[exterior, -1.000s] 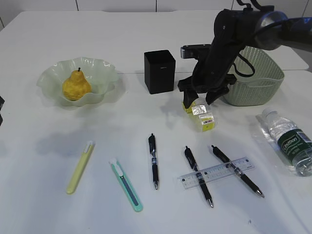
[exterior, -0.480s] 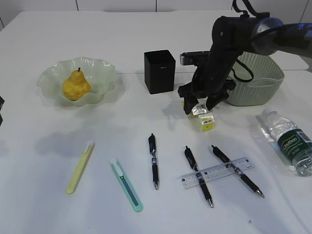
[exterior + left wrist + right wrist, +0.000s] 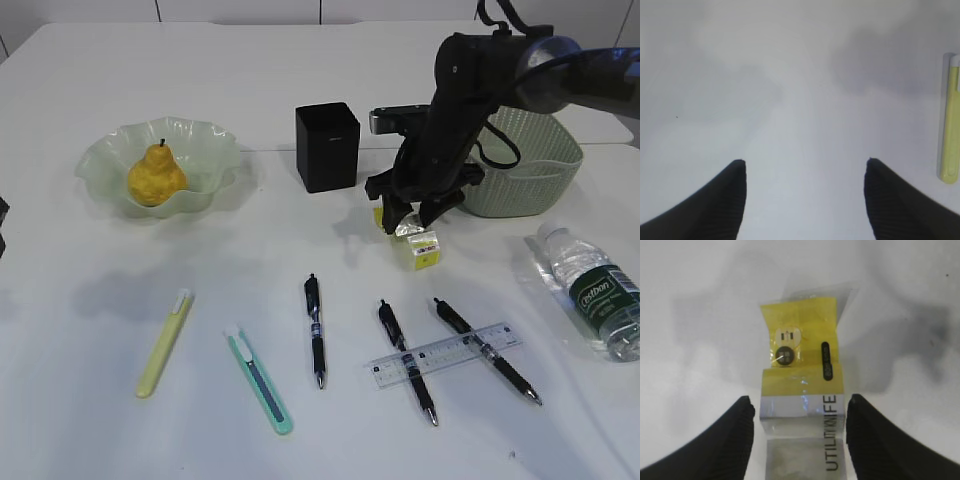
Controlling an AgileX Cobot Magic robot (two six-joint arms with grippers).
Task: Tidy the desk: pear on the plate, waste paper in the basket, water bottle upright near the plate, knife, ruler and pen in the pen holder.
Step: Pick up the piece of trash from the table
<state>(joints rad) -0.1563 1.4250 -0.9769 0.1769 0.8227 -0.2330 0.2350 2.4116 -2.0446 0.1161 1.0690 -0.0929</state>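
The waste paper is a crumpled yellow and clear "UTILITY KNIFE" package [image 3: 420, 247] lying right of the black pen holder [image 3: 327, 147]. My right gripper [image 3: 412, 215] is low over it, open, with one jaw on each side of the package [image 3: 802, 375] and small gaps showing. The pear [image 3: 155, 175] sits on the green wavy plate [image 3: 215, 150]. The water bottle [image 3: 595, 290] lies on its side at the right. A yellow-green knife [image 3: 165, 343], a teal knife [image 3: 260, 380], three pens [image 3: 316, 330] and a clear ruler [image 3: 445, 354] lie in front. My left gripper [image 3: 805, 162] is open and empty over bare table.
The green woven basket [image 3: 525, 160] stands just behind and right of my right arm. The ruler lies across two pens [image 3: 407, 362]. In the left wrist view the yellow-green knife [image 3: 951, 120] is at the right edge.
My right gripper has come down a little over the package and its jaws have drawn closer around it. Nothing else has moved.
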